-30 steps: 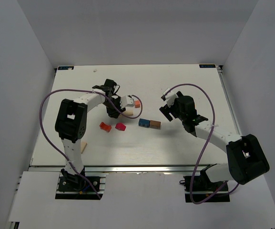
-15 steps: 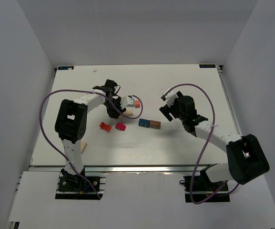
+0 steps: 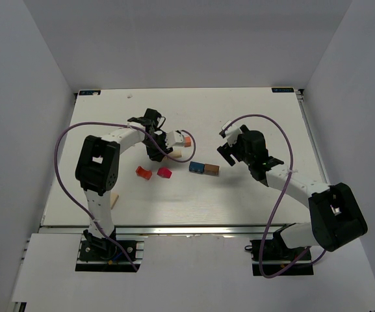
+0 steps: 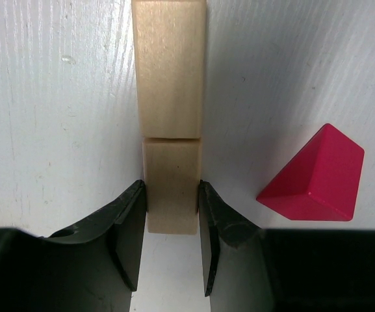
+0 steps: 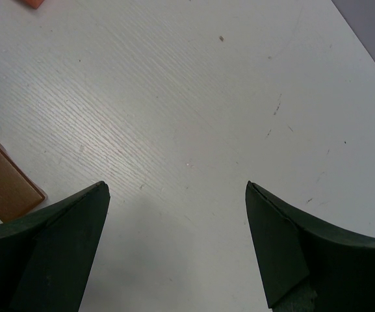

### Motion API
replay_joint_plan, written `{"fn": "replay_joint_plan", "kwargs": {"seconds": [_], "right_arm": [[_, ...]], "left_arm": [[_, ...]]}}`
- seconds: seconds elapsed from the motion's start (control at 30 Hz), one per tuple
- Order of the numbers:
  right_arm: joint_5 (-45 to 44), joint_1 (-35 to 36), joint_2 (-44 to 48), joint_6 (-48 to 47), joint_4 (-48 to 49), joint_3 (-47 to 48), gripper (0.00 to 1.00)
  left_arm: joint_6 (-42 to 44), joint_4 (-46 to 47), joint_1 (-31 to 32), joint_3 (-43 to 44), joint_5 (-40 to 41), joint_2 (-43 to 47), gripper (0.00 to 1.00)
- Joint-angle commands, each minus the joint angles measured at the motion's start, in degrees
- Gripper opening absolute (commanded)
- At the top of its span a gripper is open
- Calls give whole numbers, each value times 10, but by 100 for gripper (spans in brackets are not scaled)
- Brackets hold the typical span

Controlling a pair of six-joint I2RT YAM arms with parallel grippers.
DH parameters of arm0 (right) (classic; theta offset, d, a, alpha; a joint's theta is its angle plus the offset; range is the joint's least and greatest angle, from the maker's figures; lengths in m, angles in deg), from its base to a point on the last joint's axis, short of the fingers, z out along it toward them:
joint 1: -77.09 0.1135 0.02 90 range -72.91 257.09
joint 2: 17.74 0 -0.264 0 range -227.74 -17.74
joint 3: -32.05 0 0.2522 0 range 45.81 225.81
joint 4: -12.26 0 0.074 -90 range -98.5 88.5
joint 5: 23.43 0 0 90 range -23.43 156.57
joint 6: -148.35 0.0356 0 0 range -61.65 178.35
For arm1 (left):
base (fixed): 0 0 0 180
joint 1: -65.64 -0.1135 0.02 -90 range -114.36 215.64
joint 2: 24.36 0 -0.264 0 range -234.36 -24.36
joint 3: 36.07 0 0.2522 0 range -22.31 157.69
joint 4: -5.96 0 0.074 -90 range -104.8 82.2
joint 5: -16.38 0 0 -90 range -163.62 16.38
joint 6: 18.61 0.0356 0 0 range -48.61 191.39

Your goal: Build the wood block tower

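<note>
No standing wood block tower shows; the blocks lie singly or in pairs on the white table [image 3: 252, 195]. My left gripper [image 4: 171, 195] is shut on the near end of a pale tan block [image 4: 171, 172], which butts end to end against a second tan block [image 4: 169, 65]. A red wedge [image 4: 314, 174] lies just in front of them. From above, the left gripper [image 3: 164, 151] sits at the tan blocks [image 3: 175, 153]. A blue block [image 3: 195, 167] and a brown block [image 3: 211, 169] touch each other. My right gripper [image 3: 226, 151] hangs open beside them, holding nothing.
An orange block [image 3: 187, 140] lies behind the tan blocks. Two red blocks [image 3: 143, 173] [image 3: 165, 173] sit in front of the left gripper. A thin tan plank [image 3: 116, 199] lies near the left arm's base. The brown block [image 5: 5, 185] shows at the right wrist view's left edge.
</note>
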Motion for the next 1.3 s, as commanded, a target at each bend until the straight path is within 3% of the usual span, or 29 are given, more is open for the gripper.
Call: {"fn": "replay_joint_plan", "kwargs": {"seconds": [0.0, 0.33, 0.63, 0.9, 1.0, 1.27], "right_arm": [[5, -3, 1, -9, 11, 14, 89], [7, -3, 0, -12, 13, 13, 89], [9, -3, 1, -13, 14, 13, 89], [12, -3, 1, -13, 9, 13, 89], [12, -3, 1, -14, 9, 12, 89], [21, -3, 3, -16, 5, 14, 89]], "left_arm": [[-5, 6, 6, -5, 7, 5, 12], [5, 12, 7, 0, 9, -4, 12], [20, 1, 7, 2, 0, -2, 22], [32, -9, 7, 13, -8, -2, 45], [31, -10, 7, 16, -14, -2, 47], [28, -11, 7, 16, -16, 12, 63]]}}
